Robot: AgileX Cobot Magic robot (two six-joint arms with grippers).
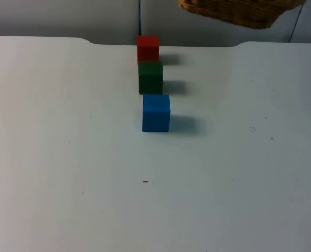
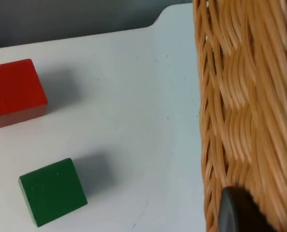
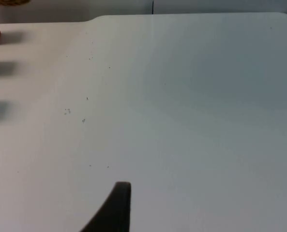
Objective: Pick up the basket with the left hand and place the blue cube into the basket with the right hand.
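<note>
One black fingertip of the left gripper is what we get in the left wrist view, lying against the woven wall of the wicker basket; its fingers are clamped on that wall. One fingertip of the right gripper likewise, over bare white table, far out to the side of the cubes; we can't tell its finger state.

We take the blue cube as landmark: it sits on the table, untouched. Green cube is just behind it, toward the grey partition wall, with a small gap. Red cube is behind the green one, near the table's far edge, with a clear gap between them. All three form one line running away from us.

We see the basket in the top view well beyond the blue cube and off to its right, up in front of the wall, clear of the table surface.
</note>
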